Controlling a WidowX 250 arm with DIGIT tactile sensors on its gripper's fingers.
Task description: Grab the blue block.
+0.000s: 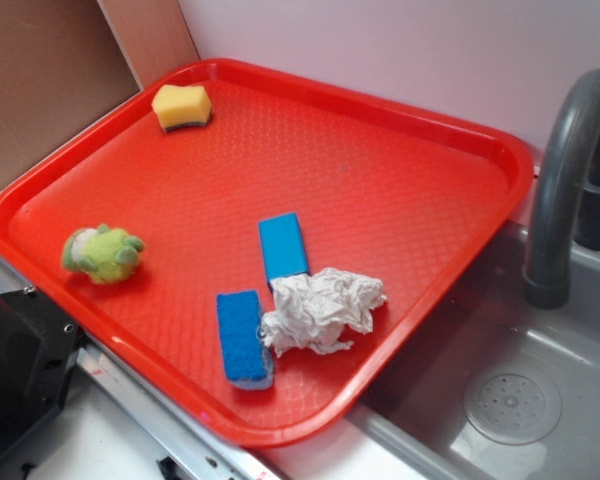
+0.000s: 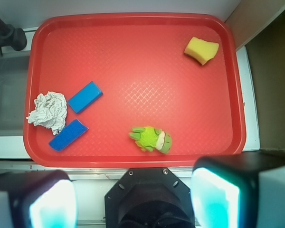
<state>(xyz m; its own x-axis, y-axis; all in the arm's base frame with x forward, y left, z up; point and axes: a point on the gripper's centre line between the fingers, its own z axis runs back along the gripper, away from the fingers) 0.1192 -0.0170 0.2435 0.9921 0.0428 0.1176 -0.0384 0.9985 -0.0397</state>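
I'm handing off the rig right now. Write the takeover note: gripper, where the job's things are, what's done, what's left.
Gripper: open, empty, high above the tray's near edge; only the wrist view shows it.
Blue block: flat on the red tray, one end against the crumpled paper. Untouched.
Lookalike: the darker blue sponge lies just beside the block, also by the paper. Don't take that one.
Also on the tray: yellow sponge and green plush toy, both well clear.
Done: nothing yet.
Left: descend over the block, close, lift.
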